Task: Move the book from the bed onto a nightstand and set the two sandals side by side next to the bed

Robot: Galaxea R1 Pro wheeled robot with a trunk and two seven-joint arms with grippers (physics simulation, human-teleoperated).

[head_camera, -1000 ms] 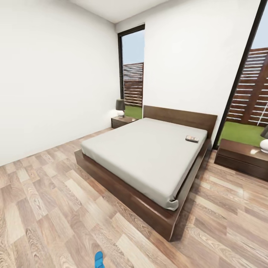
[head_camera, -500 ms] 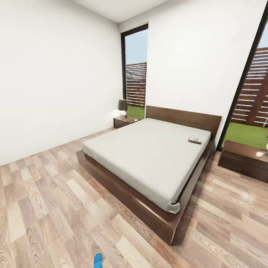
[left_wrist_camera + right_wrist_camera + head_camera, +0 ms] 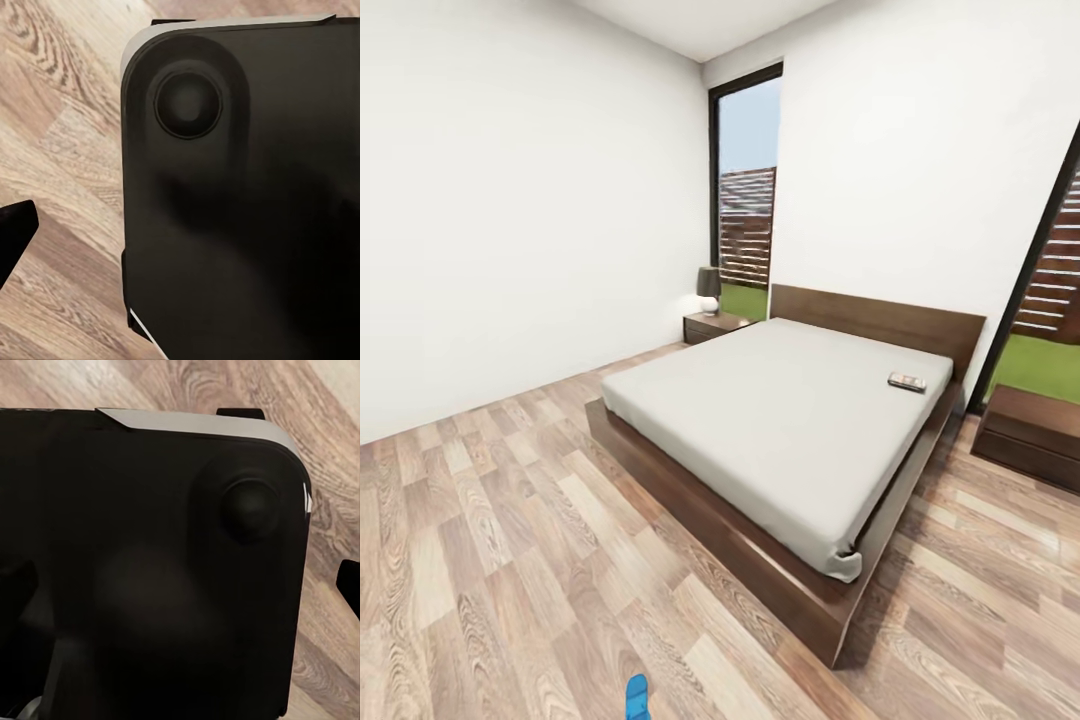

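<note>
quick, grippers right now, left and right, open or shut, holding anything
Left gripper: cannot be told; the left wrist view shows the robot's dark body over the wood floor.
Right gripper: cannot be told; the right wrist view shows much the same.

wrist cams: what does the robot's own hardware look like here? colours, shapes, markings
Little of the grippers is visible. In the left wrist view, a glossy black rounded-corner body panel with a round raised boss and thin light-grey edging; a black finger tip shows at the edge. The right wrist view shows a matching black panel with a grey edge strip and round boss. No cables or markings visible, wood floor behind.
</note>
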